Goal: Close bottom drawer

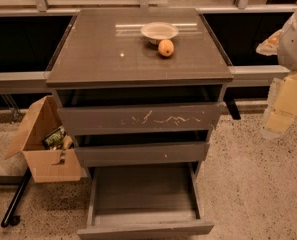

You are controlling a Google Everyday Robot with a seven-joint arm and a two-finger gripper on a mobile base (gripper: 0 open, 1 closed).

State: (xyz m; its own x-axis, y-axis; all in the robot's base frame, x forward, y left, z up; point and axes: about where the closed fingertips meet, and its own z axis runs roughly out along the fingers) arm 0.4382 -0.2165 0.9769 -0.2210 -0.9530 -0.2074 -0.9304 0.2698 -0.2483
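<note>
The bottom drawer (145,229) of the grey-brown cabinet (138,59) is pulled far out toward me, and its grey interior is bare. The middle drawer (140,153) and the top drawer (140,118) with white scratches stand slightly out. My gripper (280,111) hangs at the right edge of the view, to the right of the cabinet and higher than its top, well away from the bottom drawer. It touches nothing.
A white bowl (159,31) and an orange (166,48) sit on the cabinet top. An open cardboard box (43,149) with items stands on the floor to the left, with a black pole (15,199) beside it. Speckled floor lies to the right.
</note>
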